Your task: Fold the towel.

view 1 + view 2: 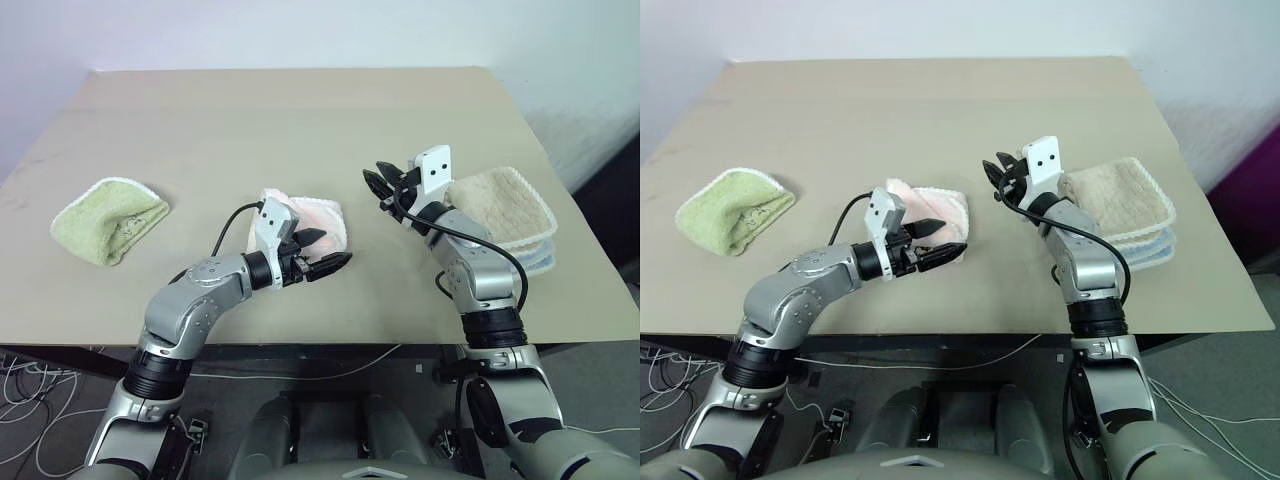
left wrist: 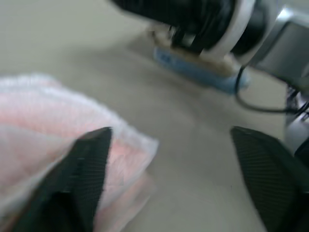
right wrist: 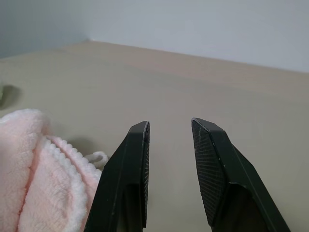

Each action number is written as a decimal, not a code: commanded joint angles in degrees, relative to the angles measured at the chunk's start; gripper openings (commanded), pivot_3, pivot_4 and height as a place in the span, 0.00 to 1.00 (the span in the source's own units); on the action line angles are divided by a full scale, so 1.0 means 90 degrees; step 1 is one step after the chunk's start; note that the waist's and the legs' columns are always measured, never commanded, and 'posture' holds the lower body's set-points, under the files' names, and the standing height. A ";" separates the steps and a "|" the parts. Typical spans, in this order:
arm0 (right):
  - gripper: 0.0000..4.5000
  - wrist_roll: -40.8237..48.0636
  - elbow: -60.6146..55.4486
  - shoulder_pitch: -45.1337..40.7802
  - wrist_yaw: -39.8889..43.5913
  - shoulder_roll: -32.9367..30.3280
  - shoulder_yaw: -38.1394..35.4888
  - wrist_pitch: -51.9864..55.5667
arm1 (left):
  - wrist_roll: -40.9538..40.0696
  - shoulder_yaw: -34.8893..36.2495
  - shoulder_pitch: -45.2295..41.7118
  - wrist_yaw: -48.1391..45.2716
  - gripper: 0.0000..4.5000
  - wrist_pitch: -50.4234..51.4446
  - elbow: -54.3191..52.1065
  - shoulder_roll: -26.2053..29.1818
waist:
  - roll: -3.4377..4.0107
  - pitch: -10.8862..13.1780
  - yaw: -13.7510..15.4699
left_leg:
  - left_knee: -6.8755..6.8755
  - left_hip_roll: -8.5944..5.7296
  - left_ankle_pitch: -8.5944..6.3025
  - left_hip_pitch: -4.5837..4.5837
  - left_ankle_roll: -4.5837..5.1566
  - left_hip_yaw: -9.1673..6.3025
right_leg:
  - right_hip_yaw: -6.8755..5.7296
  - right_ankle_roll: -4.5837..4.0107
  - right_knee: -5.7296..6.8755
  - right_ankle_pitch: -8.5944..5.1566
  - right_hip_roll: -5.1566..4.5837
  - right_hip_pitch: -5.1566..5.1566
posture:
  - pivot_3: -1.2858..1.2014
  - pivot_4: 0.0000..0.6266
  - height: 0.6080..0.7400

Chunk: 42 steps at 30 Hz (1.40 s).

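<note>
While folded, towel (image 1: 318, 222) lies beside spread left fingers (image 2: 89, 159).

From the head we look forward and down over the table (image 1: 300, 120), both eyes sharing it whole. Our left wrist camera sits close above the pink towel (image 2: 43, 125), facing 2 o'clock. Our right wrist camera skims low toward 11 o'clock, sharing that towel.

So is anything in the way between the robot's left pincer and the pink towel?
No, nothing visible is in the way. The left pincer is open right at the folded pink towel, with one finger over its near edge. The green towel lies off to the left, and the beige towel on the right.
</note>
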 commanded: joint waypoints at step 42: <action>0.00 0.0256 -0.1585 0.0760 0.1041 0.0183 0.0822 0.0538 | -0.2210 0.4220 0.0396 0.2386 0.21 0.0416 0.1700 -0.0460 | -0.0006 -0.0006 -0.0008 | 0.0004 0.0003 -0.0001 -0.0004 0.0000 -0.0005 | -0.0003 0.0002 0.0006 0.0001 -0.0004 -0.0009 | 0.52 0.24 1.00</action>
